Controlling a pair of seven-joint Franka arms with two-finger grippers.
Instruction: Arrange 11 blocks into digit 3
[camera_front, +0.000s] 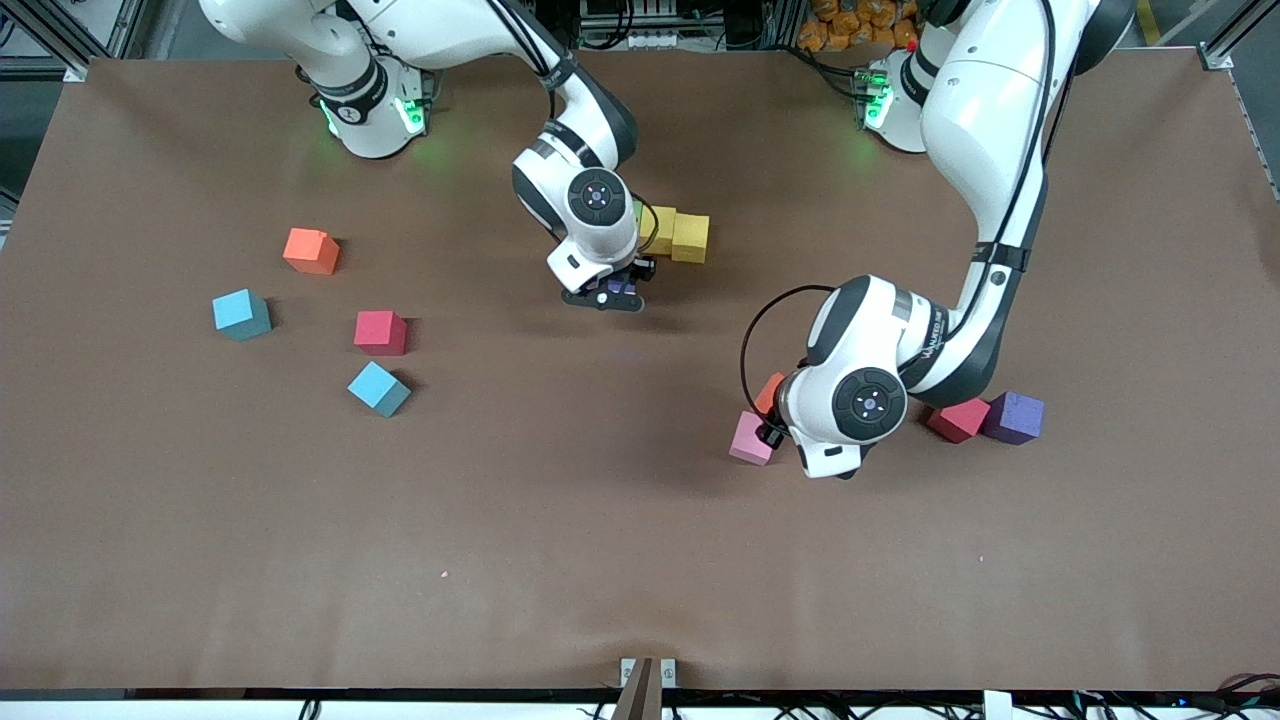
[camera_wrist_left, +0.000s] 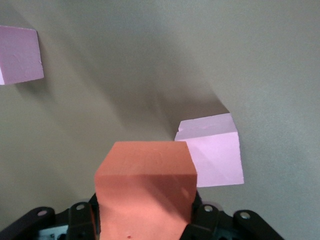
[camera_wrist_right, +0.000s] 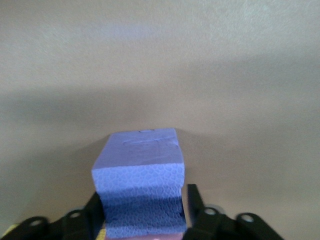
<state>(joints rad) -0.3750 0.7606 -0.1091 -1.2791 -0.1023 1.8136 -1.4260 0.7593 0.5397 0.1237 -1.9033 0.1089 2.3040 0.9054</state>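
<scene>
Brown tabletop (camera_front: 600, 550): left gripper (camera_wrist_left: 145, 212) clamps orange block (camera_wrist_left: 145, 167), right gripper (camera_wrist_right: 144, 205) parted around purple block (camera_wrist_right: 140, 152).

A robotics lab: two white robot arms (camera_front: 960, 200) are bolted at the edge of a table (camera_front: 640, 560) covered in plain brown paper, with aluminium framing (camera_front: 60, 40) and bundled cables (camera_front: 620, 20) along the back and foam cubes (camera_front: 380, 332) scattered about.

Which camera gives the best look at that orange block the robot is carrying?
The left wrist view: the orange block is at its bottom centre, gripped by the left gripper. The front view shows only a sliver beside the arm; the right wrist view shows none.
</scene>
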